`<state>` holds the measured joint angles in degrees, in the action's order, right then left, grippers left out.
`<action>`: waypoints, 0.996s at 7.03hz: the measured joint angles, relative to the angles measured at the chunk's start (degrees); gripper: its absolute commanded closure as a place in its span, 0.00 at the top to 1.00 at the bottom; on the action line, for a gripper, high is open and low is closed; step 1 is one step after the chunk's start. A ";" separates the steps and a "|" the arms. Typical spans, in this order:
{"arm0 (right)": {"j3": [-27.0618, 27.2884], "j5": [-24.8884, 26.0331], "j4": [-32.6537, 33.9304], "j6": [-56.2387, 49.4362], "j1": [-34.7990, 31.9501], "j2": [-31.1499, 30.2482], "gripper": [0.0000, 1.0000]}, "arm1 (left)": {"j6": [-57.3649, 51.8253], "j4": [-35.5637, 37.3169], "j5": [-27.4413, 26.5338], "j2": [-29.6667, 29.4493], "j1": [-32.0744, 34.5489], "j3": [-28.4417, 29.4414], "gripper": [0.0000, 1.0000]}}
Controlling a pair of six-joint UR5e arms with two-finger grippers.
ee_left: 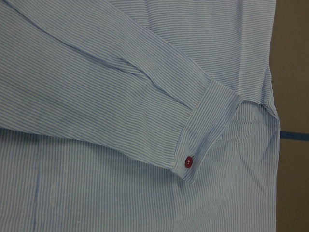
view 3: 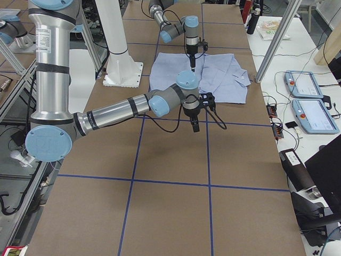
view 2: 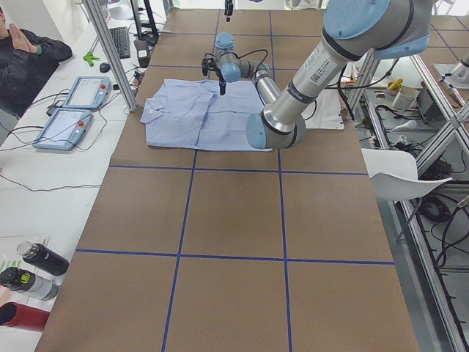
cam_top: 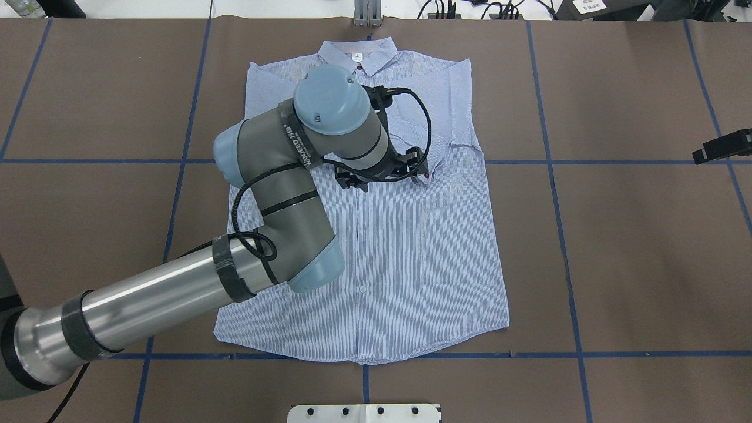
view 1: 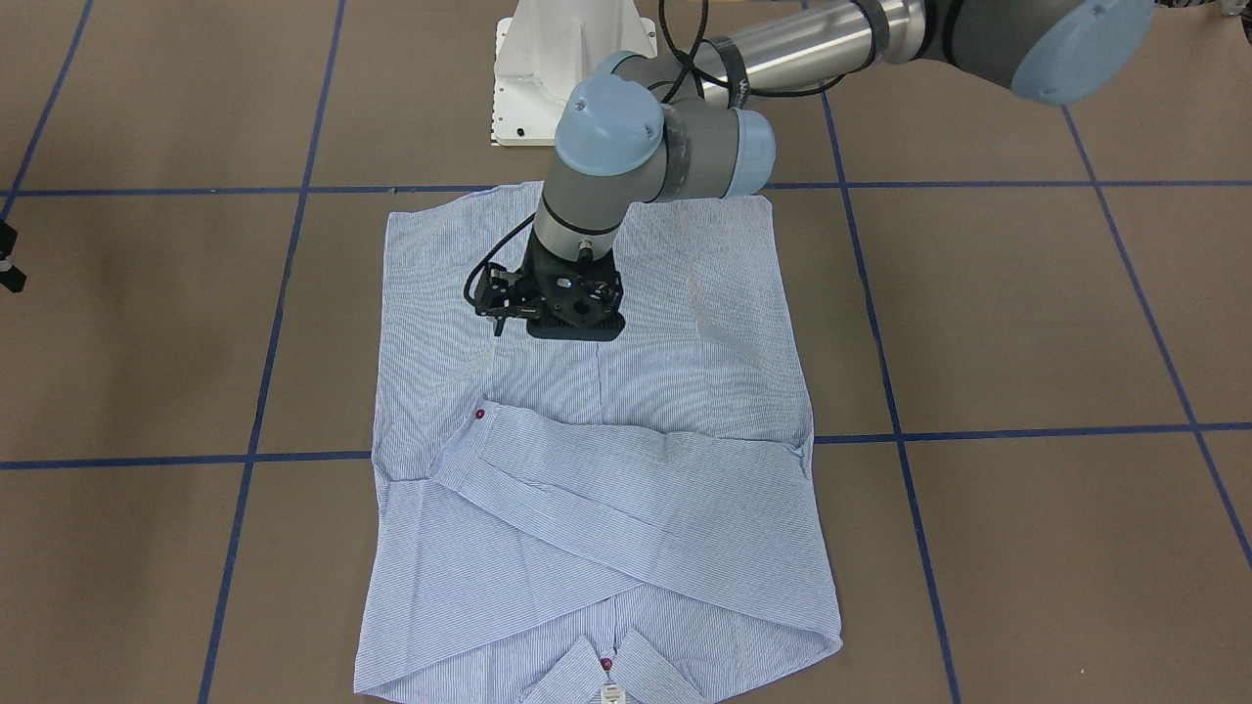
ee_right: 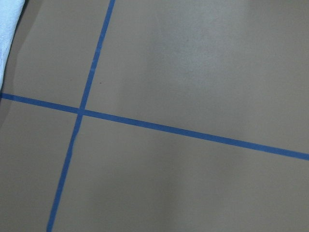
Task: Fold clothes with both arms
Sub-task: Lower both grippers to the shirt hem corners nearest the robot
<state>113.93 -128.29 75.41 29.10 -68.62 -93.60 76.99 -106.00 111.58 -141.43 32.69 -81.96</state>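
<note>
The striped shirt (view 1: 636, 489) lies flat on the brown table, front up, collar away from the robot, with both sleeves folded across the chest. A cuff with a red button (view 1: 479, 415) lies on the body and fills the left wrist view (ee_left: 189, 162). My left gripper (view 1: 567, 318) hangs just over the shirt's middle (cam_top: 423, 247), near that cuff; its fingers are open under the wrist (cam_top: 379, 167). My right gripper (cam_top: 722, 147) hovers over bare table well off the shirt's side (view 3: 195, 125); its fingers do not show clearly.
The white pedestal base (view 1: 538, 78) stands at the robot's side of the table. Blue tape lines (ee_right: 169, 128) grid the brown surface. An operator (view 2: 29, 51), two teach pendants (view 2: 73, 110) and bottles (view 2: 29, 271) are along the far bench.
</note>
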 measured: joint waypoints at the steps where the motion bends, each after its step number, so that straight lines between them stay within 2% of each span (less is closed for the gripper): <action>1: 2.18 1.89 0.00 5.64 3.62 0.00 1.00 | -0.84 2.96 -0.06 3.08 0.08 -5.39 1.00; 2: 5.00 4.66 0.01 12.95 8.76 -0.02 1.00 | -2.51 6.48 -0.23 7.53 0.16 -12.91 1.00; 4: 11.63 11.44 0.08 28.91 21.11 -0.48 1.00 | -5.54 9.72 -0.47 20.88 -0.03 -31.20 1.00; 5: 14.26 15.36 0.14 35.23 27.14 -0.92 1.00 | -5.84 10.01 -0.58 24.78 -0.26 -35.83 1.00; 7: 17.46 27.21 0.20 46.96 41.51 -1.83 1.00 | -5.68 9.78 -4.70 32.08 -2.86 -41.11 1.00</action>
<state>131.39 -101.08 75.61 76.07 -27.11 -95.44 71.30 -96.22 106.88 -109.36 29.83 -123.07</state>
